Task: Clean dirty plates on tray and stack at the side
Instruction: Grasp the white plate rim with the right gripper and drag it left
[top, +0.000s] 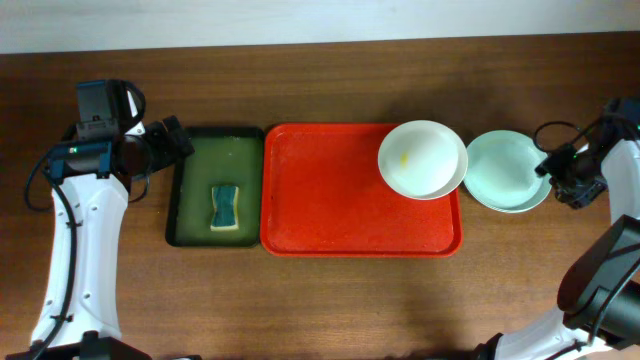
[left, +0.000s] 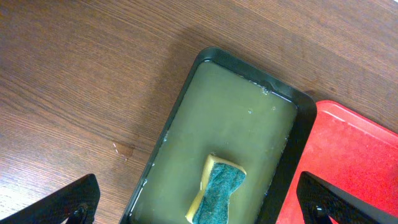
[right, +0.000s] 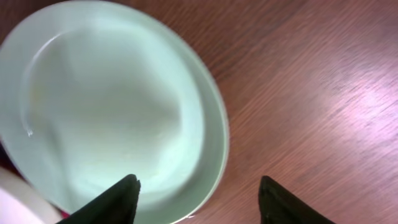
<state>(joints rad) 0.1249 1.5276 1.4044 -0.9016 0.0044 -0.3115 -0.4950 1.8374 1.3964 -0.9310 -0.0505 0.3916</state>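
The red tray (top: 340, 215) lies mid-table. A white plate (top: 422, 158) with a small yellow smear sits on its far right corner, overhanging the rim. A pale green plate (top: 508, 170) rests on the table just right of the tray and fills the left half of the right wrist view (right: 106, 106). A second rim shows under it, so it seems to lie on another plate, whose colour I cannot tell. My right gripper (top: 566, 176) is open and empty over that plate's right edge (right: 199, 193). My left gripper (top: 178, 140) is open and empty above the dark green tray (left: 199, 208).
A narrow dark green tray (top: 180, 190) wet with a few drops stands left of the red tray, its wall showing in the left wrist view (left: 298, 137). A yellow sponge with a green scouring face (top: 226, 207) lies in it (left: 217, 190). The table's far edge runs along the top.
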